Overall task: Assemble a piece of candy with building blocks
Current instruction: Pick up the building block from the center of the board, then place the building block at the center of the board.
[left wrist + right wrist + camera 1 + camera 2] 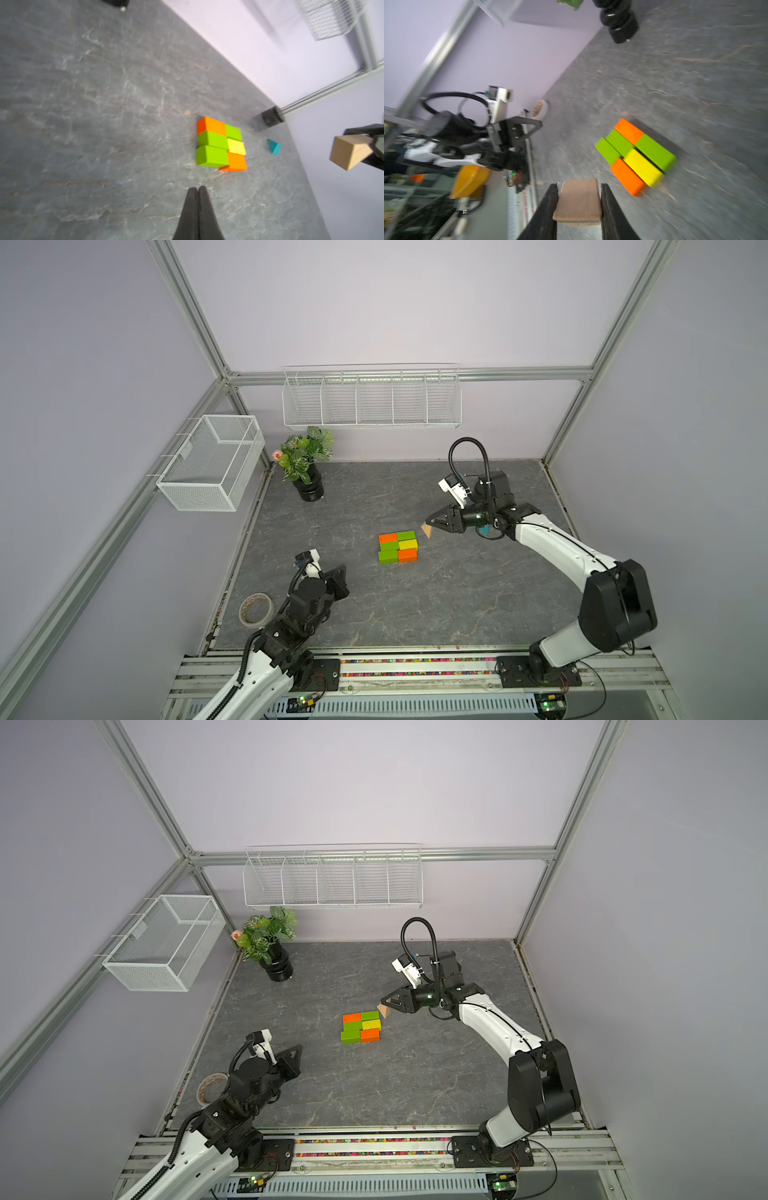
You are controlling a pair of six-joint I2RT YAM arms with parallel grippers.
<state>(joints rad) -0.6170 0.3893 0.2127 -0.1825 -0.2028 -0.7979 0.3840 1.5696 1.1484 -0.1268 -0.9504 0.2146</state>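
A flat rectangle of green, orange and yellow building blocks (397,546) (361,1027) lies mid-table, also seen in both wrist views (220,145) (635,155). My right gripper (430,523) (579,185) hovers just past the rectangle's far right corner, shut on the tan triangle (428,530) (384,1011) (349,151) (579,199). The tan block is in the air, apart from the rectangle. A teal triangle (274,147) lies alone on the table beyond the rectangle. My left gripper (197,188) (340,572) is shut and empty, near the table's front left, well short of the blocks.
A potted plant in a black round jar (309,485) stands at the back left. A tape roll (255,609) lies just inside the mat's left edge by the left arm. A wire basket (212,462) hangs on the left wall and a wire rack (372,400) on the back wall.
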